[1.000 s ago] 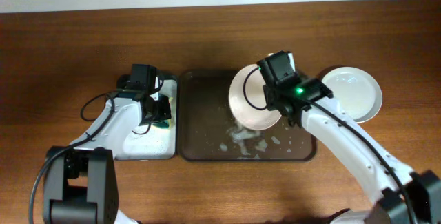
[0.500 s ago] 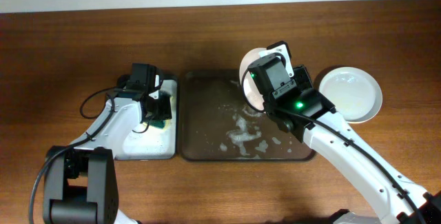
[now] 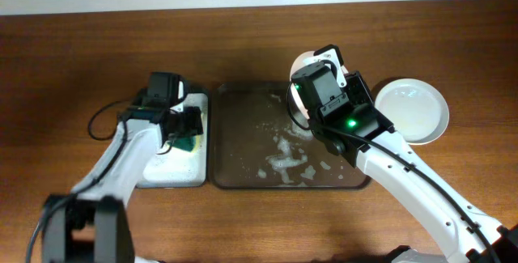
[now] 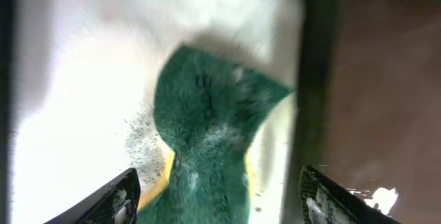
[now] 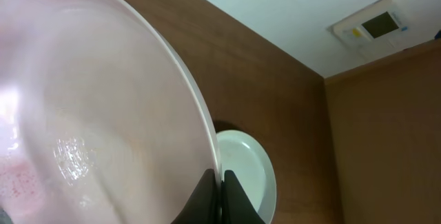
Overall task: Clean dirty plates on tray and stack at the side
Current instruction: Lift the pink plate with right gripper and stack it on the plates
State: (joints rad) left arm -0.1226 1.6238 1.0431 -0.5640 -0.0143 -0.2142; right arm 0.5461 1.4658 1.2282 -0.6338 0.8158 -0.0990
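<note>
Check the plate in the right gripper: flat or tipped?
Tipped, nearly on edge; the right gripper pinches the pinkish plate by its rim.

We see what looks like a robotics lab, not a kitchen. Two white robot arms, the left arm trailing a black cable, work at a wooden table. The right arm holds a plate by a tray. A white wall carries a square unit above brown wall panels.
</note>
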